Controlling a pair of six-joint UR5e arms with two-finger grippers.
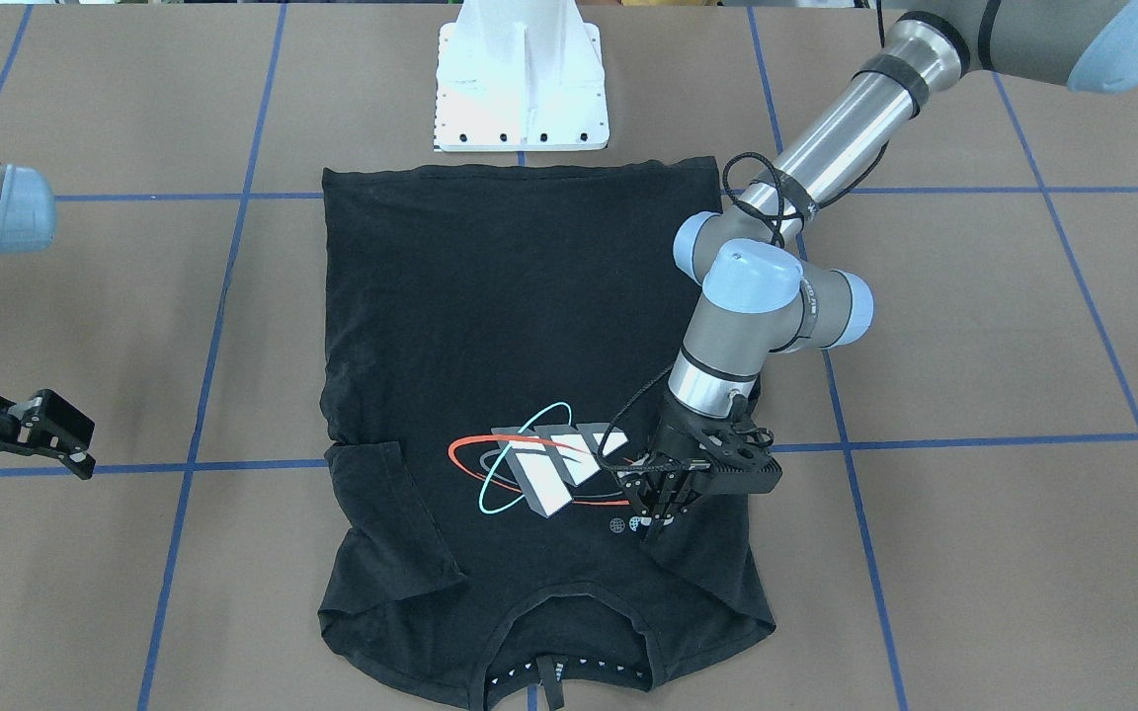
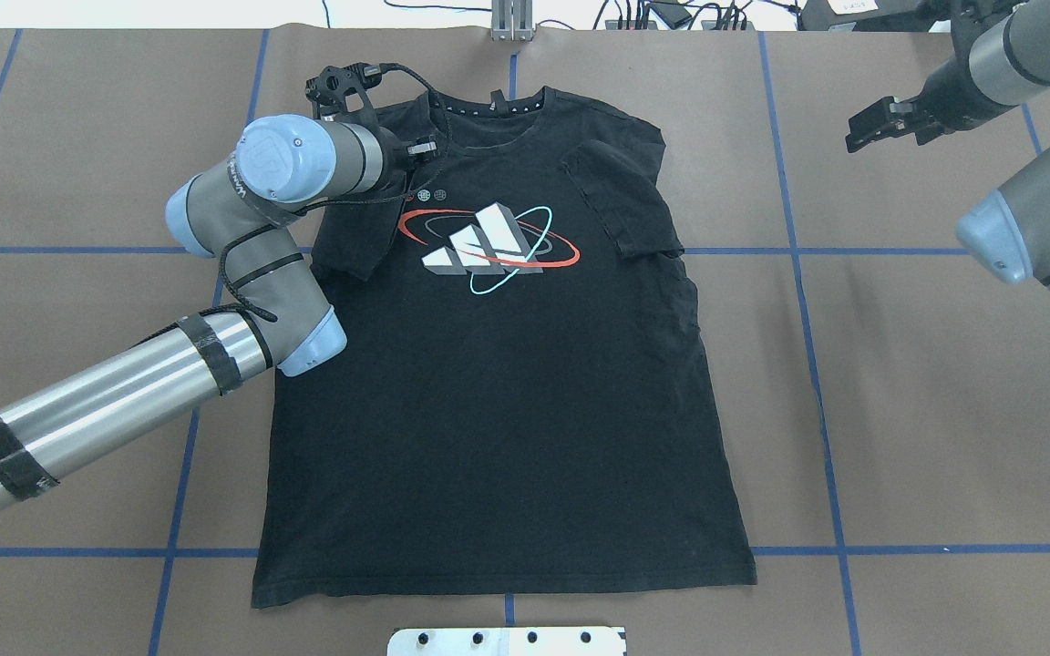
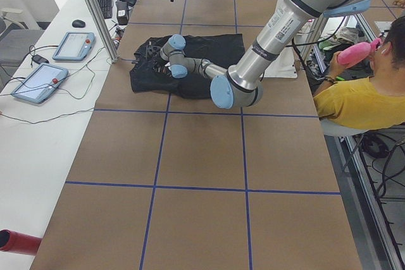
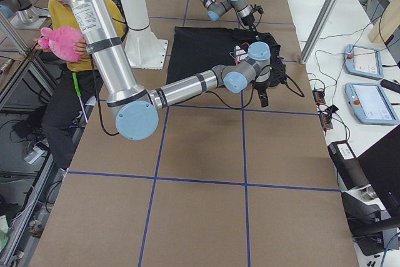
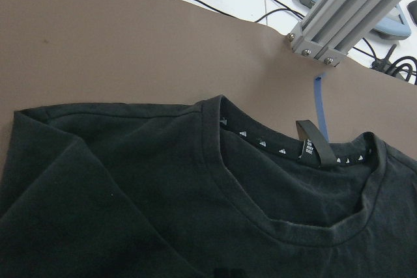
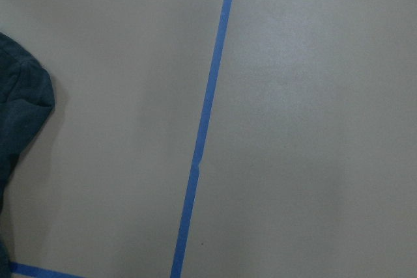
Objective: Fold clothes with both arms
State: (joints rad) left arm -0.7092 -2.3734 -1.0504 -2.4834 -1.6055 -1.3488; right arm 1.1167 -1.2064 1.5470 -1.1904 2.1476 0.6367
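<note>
Bright, even light fell from above on the counter (image 2: 944, 410), and the shadows were soft and faint, the clearest under the left arm (image 2: 106, 410). A pale glare streaked that arm's silver tube. The black T-shirt (image 2: 507, 410) swallowed detail, so its creases barely showed, and the left pincer (image 1: 656, 513) nearly merged with the cloth. The right wrist view was washed out and slightly soft. In the side views, straight lines leaned toward the edges.

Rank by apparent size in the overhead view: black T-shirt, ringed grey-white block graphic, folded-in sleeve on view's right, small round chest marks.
1. Black T-shirt, largest.
2. Ringed grey-white block graphic and folded-in sleeve: too alike to rank.
3. Small round chest marks, smallest.
</note>
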